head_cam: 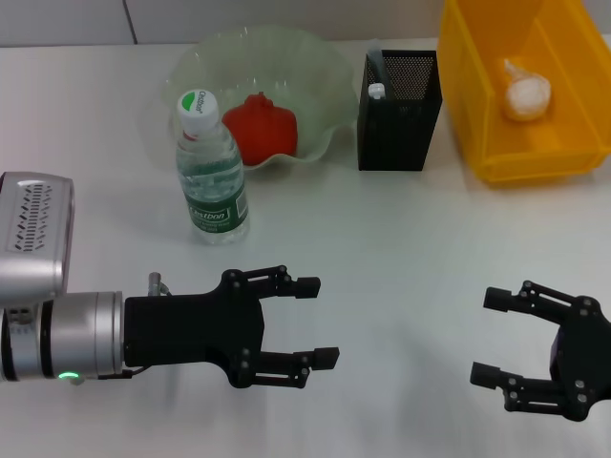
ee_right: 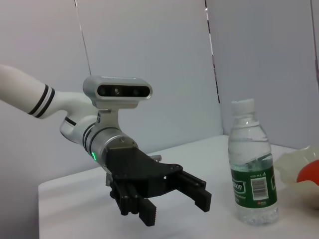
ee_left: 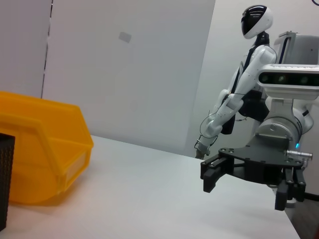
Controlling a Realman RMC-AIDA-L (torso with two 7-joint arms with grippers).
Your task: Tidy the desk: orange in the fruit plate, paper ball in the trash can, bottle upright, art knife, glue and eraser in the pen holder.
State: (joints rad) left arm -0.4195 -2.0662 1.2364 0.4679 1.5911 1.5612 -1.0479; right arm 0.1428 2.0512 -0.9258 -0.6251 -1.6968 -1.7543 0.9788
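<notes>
The water bottle (head_cam: 212, 172) stands upright on the white desk, in front of the translucent fruit plate (head_cam: 320, 72), which holds the red-orange fruit (head_cam: 263, 129). The black mesh pen holder (head_cam: 401, 114) holds a white-capped glue stick (head_cam: 377, 91). The art knife and eraser are not visible. The paper ball (head_cam: 527, 93) lies in the yellow bin (head_cam: 535, 157). My left gripper (head_cam: 318, 322) is open and empty, in front of the bottle. My right gripper (head_cam: 490, 336) is open and empty at the front right. The right wrist view shows the left gripper (ee_right: 175, 209) beside the bottle (ee_right: 251, 169).
The left wrist view shows the right gripper (ee_left: 245, 188) over the bare desk, with the yellow bin (ee_left: 45, 149) and an edge of the pen holder (ee_left: 5, 174) at the left. A white wall stands behind the desk.
</notes>
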